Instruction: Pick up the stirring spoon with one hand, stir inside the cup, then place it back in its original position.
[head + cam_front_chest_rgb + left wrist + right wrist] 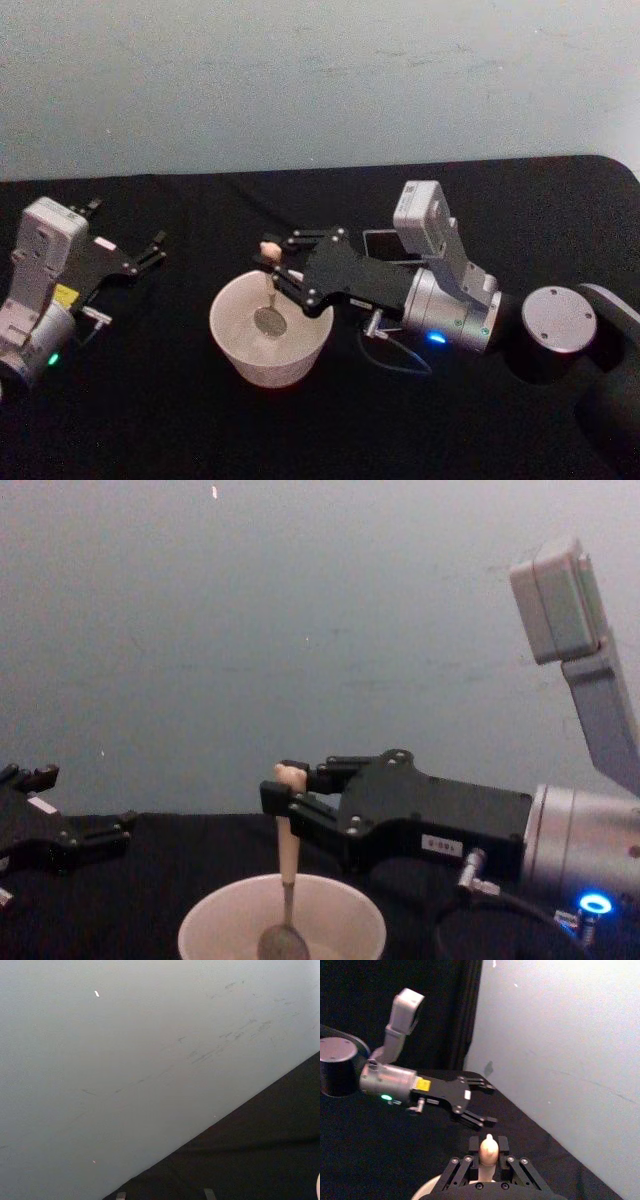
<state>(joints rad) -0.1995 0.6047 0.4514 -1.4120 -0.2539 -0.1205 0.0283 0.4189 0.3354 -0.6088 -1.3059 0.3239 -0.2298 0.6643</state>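
Gripping the stirring spoon (288,855) near its bear top with the right claw (272,265), squeezed tight. Standing upright, round end down inside the cup (228,335) on the black bench (420,430). Resting over at the left, left claw (128,224) spread wide, holding nothing.

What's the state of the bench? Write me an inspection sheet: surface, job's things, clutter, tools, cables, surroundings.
Surface: black cloth-covered table; no spills seen.
Job's things: peach-handled metal stirring spoon stands upright, bowl down inside the wide cream round cup.
Clutter: dark grey square holder behind the right tool, partly hidden.
Tools: right tool shut on the spoon's handle above the cup; left tool open and idle at the table's left.
Cables: thin grey wire loop beside the right wrist.
Surroundings: plain pale wall; black curtain beside it.
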